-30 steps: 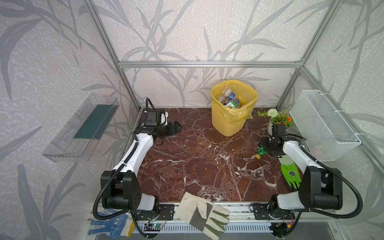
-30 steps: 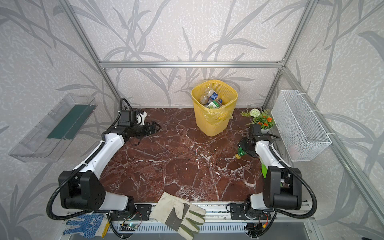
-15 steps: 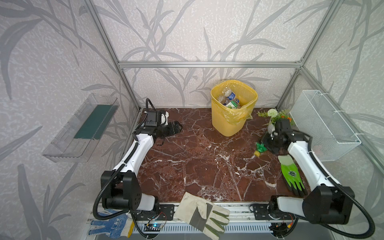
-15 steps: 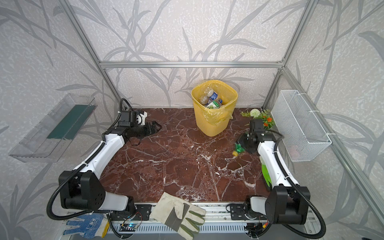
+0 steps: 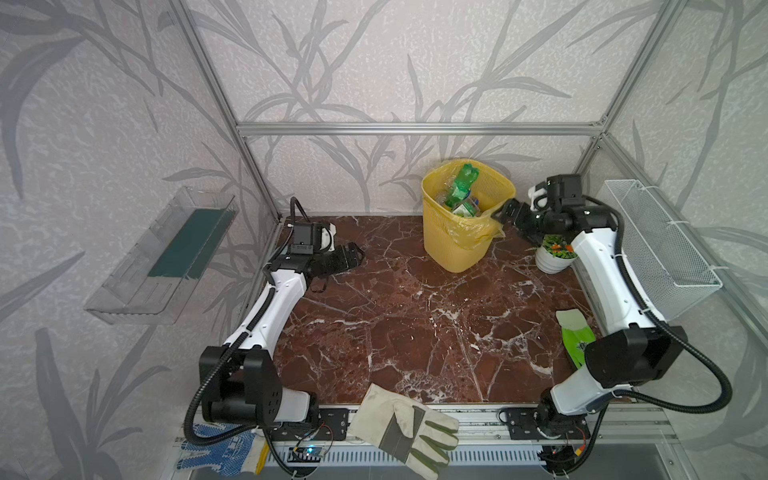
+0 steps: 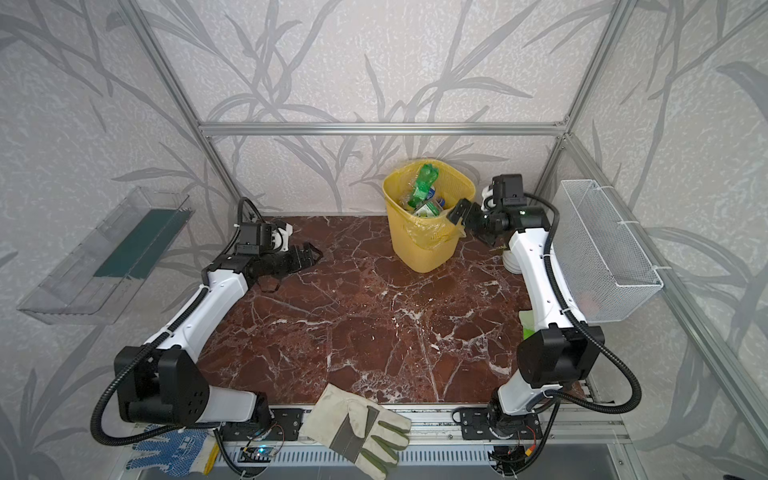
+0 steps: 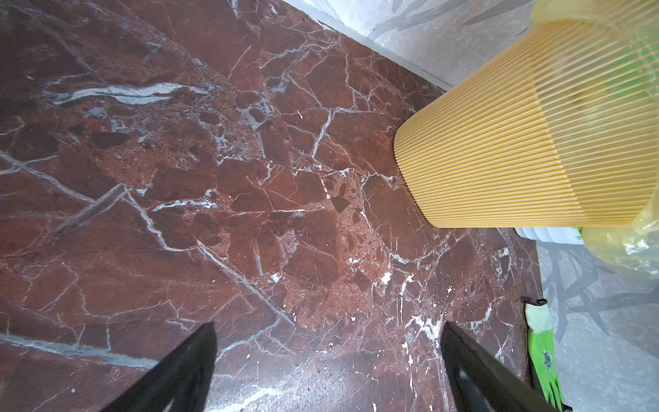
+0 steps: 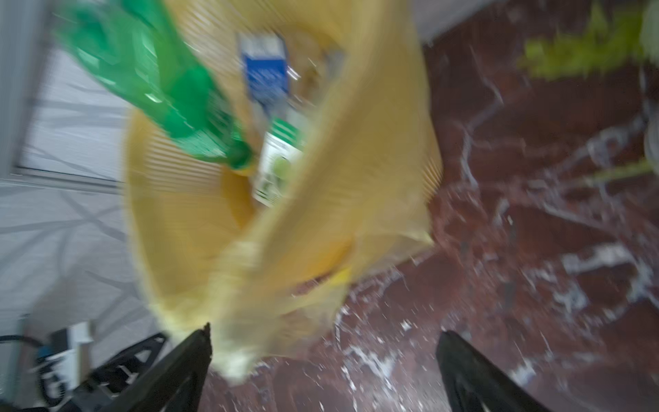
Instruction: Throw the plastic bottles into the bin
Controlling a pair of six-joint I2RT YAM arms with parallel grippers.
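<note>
The yellow bin [image 5: 453, 249] [image 6: 419, 249] stands at the back of the marble table, with several plastic bottles [image 5: 464, 208] inside. A green-tinted bottle [image 5: 460, 187] [image 6: 422, 185] [image 8: 160, 82] sticks up out of it, neck down, touching no gripper. My right gripper [image 5: 506, 219] [image 6: 466, 222] [image 8: 323, 331] hovers open and empty just right of the bin's rim. My left gripper [image 5: 353, 257] [image 6: 309, 255] [image 7: 328, 326] is open and empty over the table at the far left, facing the bin [image 7: 499, 160]. The right wrist view is blurred.
A small white pot with a plant [image 5: 555, 255] sits under my right arm. A white wire basket [image 5: 656, 245] hangs on the right wall and a clear tray [image 5: 166, 257] on the left. A green glove [image 5: 575, 336] [image 7: 542, 353] lies at the right, a work glove [image 5: 407, 424] on the front edge.
My right gripper rose from the table by the plant to the bin's rim with the green bottle and opened; the bottle now sits in the bin. The left arm stayed still.
</note>
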